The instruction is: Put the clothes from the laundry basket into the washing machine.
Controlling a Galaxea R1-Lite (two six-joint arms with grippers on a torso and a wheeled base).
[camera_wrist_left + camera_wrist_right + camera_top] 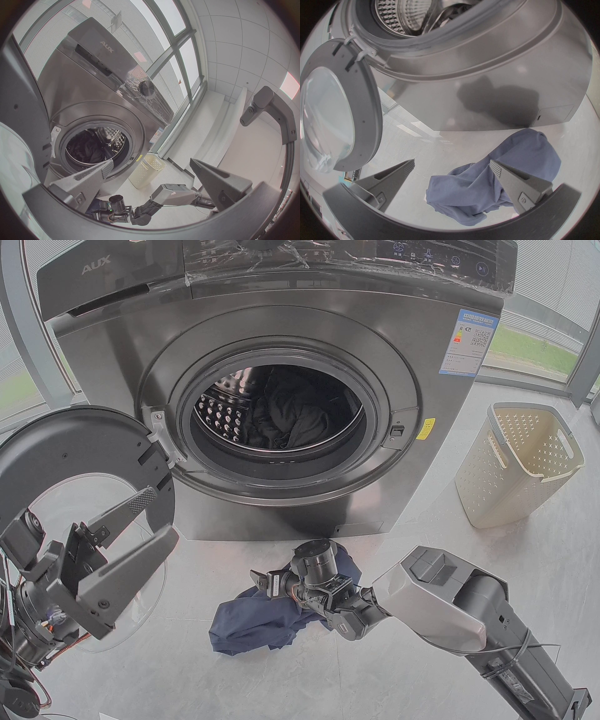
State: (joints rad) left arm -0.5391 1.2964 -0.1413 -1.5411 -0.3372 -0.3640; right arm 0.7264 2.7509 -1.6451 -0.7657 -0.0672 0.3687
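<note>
A blue garment (256, 624) (468, 190) lies crumpled on the floor just in front of the washing machine (400, 352). My right gripper (262, 582) (452, 167) hangs low over it, open, with one finger above the cloth and nothing held. Dark clothes (294, 409) (84, 148) sit inside the drum. The cream laundry basket (519, 465) (147, 170) stands tilted on the floor to the machine's right, and I see nothing in it. My left gripper (161, 515) (151, 162) is raised at the near left by the door, open and holding nothing.
The round machine door (81, 446) (337, 106) is swung wide open to the left, close behind my left gripper. Bare grey floor (350, 677) spreads around the garment. Windows and frame posts (31, 334) flank the machine.
</note>
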